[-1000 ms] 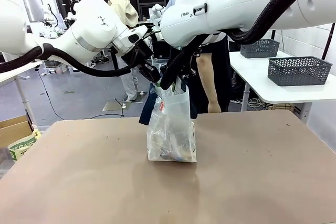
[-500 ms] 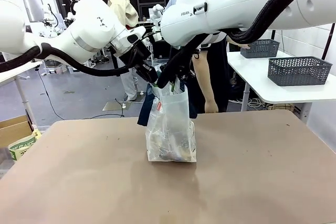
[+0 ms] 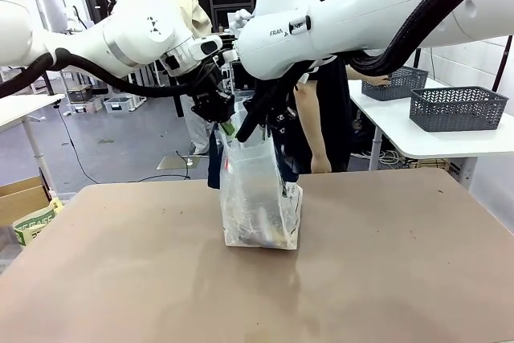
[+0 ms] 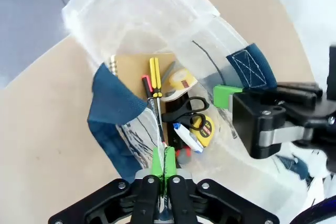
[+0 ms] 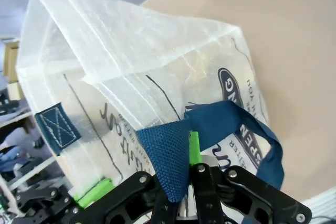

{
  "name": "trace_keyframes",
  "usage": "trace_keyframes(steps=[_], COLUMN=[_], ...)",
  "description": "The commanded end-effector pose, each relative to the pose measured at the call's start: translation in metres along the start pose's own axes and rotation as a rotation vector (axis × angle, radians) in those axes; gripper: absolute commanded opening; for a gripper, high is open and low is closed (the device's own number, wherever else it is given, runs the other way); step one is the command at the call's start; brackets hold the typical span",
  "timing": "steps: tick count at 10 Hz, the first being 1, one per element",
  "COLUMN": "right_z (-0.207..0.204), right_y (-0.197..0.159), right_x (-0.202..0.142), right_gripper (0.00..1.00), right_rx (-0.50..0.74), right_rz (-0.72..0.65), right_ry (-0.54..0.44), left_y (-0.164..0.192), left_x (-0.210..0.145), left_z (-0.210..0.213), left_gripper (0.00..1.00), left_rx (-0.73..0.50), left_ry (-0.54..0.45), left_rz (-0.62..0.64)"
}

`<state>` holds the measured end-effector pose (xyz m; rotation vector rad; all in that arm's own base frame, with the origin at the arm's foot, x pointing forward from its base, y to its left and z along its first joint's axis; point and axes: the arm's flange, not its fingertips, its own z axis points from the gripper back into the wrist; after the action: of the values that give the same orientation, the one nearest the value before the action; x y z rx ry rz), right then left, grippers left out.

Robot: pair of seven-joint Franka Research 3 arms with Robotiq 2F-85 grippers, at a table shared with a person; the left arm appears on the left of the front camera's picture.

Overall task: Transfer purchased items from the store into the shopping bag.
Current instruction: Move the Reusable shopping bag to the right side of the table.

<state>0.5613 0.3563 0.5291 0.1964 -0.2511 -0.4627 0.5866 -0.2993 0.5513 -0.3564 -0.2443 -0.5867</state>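
Note:
The shopping bag (image 3: 259, 198), clear plastic with navy handles, stands at the middle of the brown table (image 3: 401, 279). My left gripper (image 3: 226, 124) is shut on its top rim, with the green pads (image 4: 164, 163) pressed together on the plastic. My right gripper (image 3: 243, 128) is shut on a navy handle (image 5: 231, 119) at the opposite rim, so the mouth is held apart. Purchased items (image 4: 184, 109) lie at the bottom: black scissors, yellow screwdrivers, a tape measure, a brown notebook. Two dark grey baskets (image 3: 458, 108) stand on a side table; I cannot tell which is the store.
A person in black (image 3: 321, 118) stands behind the bag, one hand at the farther basket (image 3: 399, 83) on the white side table (image 3: 418, 142). A cardboard box (image 3: 20, 198) sits on the floor at the left.
The left gripper has shifted slightly left. The person's arm has reached over to the farther basket.

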Motion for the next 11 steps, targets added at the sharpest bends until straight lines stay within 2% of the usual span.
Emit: trace_keyframes(steps=[1, 3, 4, 6, 9, 10, 11], right_z=[0.0, 0.0, -0.004, -0.005, -0.004, -0.007, -0.007], right_y=[-0.002, 0.0, 0.004, 0.009, 0.01, 0.002, 0.002], right_x=[0.003, -0.001, 0.001, 0.003, 0.007, 0.004, 0.004], right_gripper=[0.0, 0.0, 0.0, 0.0, 0.0, 0.0, 0.0], right_rx=[0.006, -0.001, -0.001, -0.002, -0.025, -0.01, -0.01], right_rz=[0.007, 0.0, -0.096, -0.197, -0.271, -0.198, -0.198], right_ry=[0.011, 0.0, 0.017, 0.012, 0.046, 0.012, 0.012], left_y=[0.004, -0.002, -0.008, -0.008, -0.003, -0.006, -0.006], left_x=[-0.002, 0.0, 0.002, 0.002, -0.003, 0.001, 0.001], left_z=[-0.004, 0.0, -0.002, -0.002, 0.002, -0.004, -0.004], left_gripper=[0.0, 0.0, 0.0, 0.0, 0.0, 0.0, 0.0], left_rx=[-0.015, 0.001, -0.029, -0.041, -0.054, -0.044, -0.044], left_ry=[-0.01, 0.002, -0.002, -0.003, 0.012, 0.001, 0.001], left_rz=[-0.046, 0.002, 0.002, 0.048, 0.096, 0.054, 0.054])
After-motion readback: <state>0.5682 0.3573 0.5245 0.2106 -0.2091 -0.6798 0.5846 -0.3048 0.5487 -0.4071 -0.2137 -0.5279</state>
